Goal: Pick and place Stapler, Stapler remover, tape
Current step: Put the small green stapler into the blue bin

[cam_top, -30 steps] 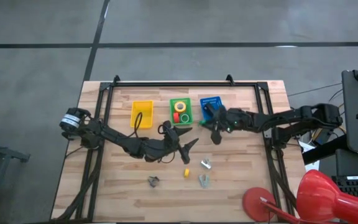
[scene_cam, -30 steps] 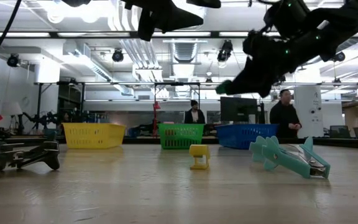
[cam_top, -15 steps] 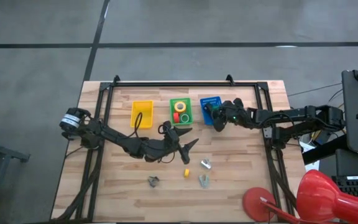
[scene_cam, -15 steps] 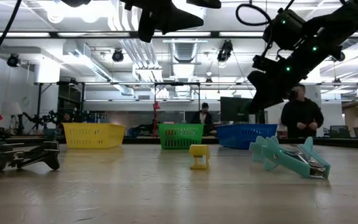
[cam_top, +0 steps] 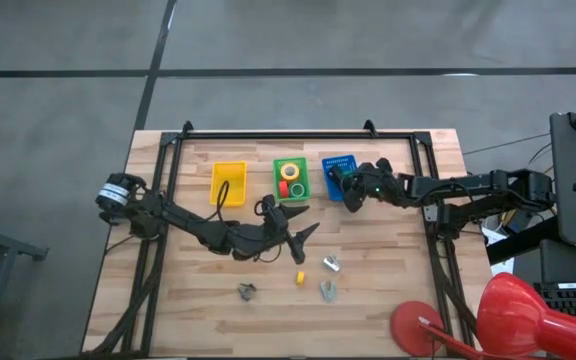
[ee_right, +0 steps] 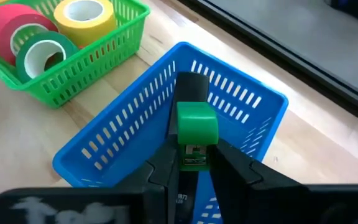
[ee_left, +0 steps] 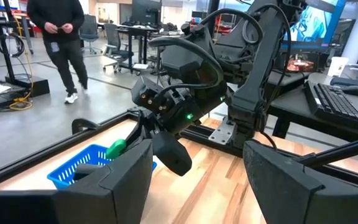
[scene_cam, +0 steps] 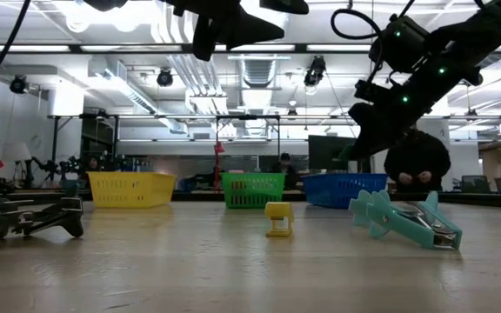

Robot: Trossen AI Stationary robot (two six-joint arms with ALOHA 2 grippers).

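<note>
Nearest the table's front edge lie a dark remover (cam_top: 247, 291), a yellow piece (cam_top: 300, 278) and two pale removers (cam_top: 328, 290). Mid-table, the left gripper (cam_top: 303, 233) hangs spread open, holding nothing. Farther back, the right gripper (ee_right: 189, 163) clamps the stapler (ee_right: 194, 127) over the blue basket (ee_right: 129, 134), beside the green basket (ee_right: 107, 53) of tape (ee_right: 84, 15).

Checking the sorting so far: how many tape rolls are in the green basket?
3, all in the green plastic basket: a red ring-shaped tape roll, a green one beside it, and a yellow one behind. Another could lie hidden beneath them.
</note>
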